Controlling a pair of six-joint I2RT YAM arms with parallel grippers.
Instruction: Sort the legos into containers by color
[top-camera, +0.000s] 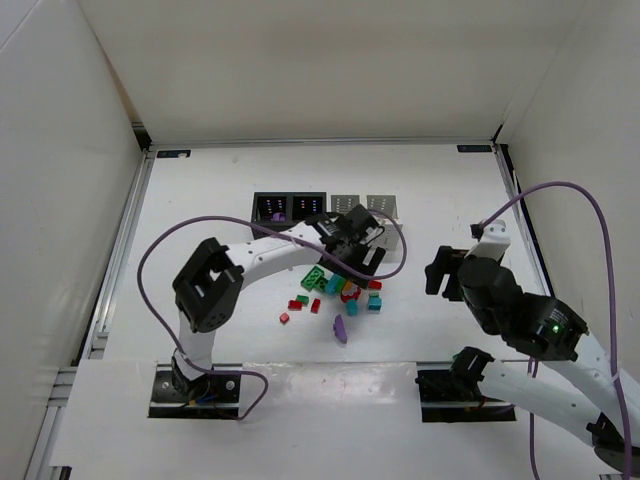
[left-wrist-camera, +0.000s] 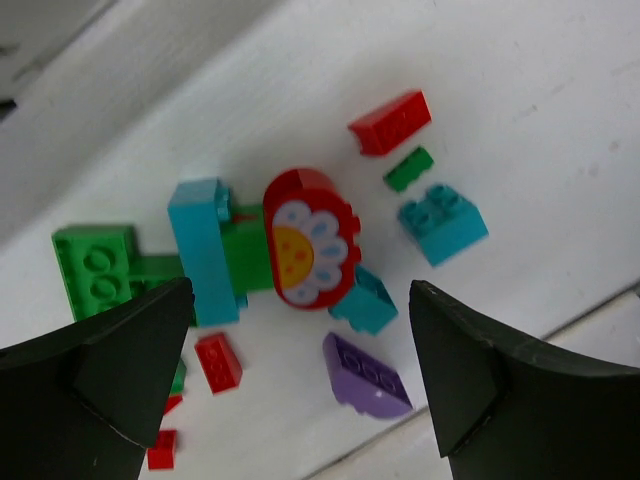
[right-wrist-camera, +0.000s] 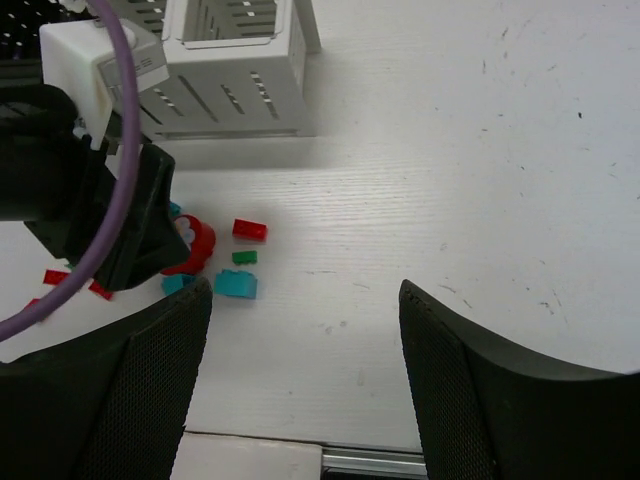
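Left pincer (left-wrist-camera: 300, 370) hangs wide open, empty, over the lego pile (top-camera: 335, 290) (red flower-print piece (left-wrist-camera: 305, 250) sits between the jaws). Right pincer (right-wrist-camera: 305, 340) is wide open, empty, right of the pile over white tabletop (top-camera: 440, 190). Bins (top-camera: 325, 207) stand just behind the pile. Walls (top-camera: 300, 70) close three sides; corner labels (top-camera: 173, 154) unreadable.

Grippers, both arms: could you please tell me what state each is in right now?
Left gripper: open, holding nothing, over the legos.
Right gripper: open, empty.
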